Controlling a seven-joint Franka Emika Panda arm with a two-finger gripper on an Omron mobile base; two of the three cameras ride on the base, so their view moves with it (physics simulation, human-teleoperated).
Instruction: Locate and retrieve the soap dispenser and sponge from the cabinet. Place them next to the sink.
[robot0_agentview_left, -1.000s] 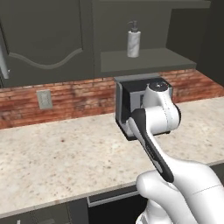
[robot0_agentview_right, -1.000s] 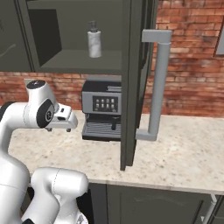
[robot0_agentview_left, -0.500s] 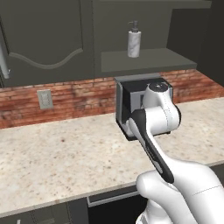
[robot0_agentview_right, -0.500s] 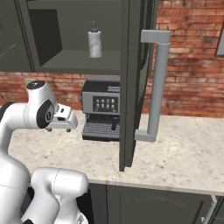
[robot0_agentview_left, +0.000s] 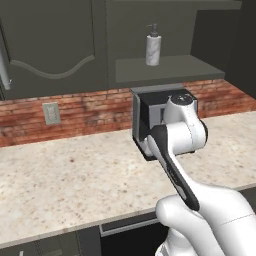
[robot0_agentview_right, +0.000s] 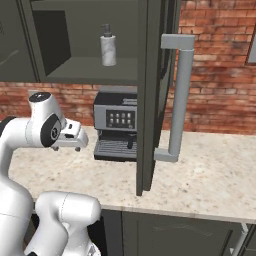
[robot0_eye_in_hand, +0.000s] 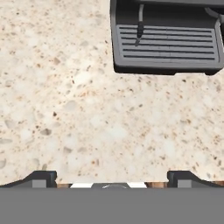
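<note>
No readable text, labels or brands, coffee machine (robot0_agentview_right: 116, 131) panel buttons too small to read

The arm (robot0_agentview_left: 182, 135) is glossy white, built of rounded, bulbous links. A long dark grey band runs down one link in the left base view, from about 11 o'clock to 5 o'clock of that link. A round dark grey cap with a pale ring tops the upper joint (robot0_agentview_right: 40, 97). A dark disc (robot0_agentview_right: 52, 134) marks the joint's side. The hand (robot0_agentview_right: 70, 137) is a pale grey block. Two small dark fingertips (robot0_eye_in_hand: 39, 178) show, with grey faces.
</note>
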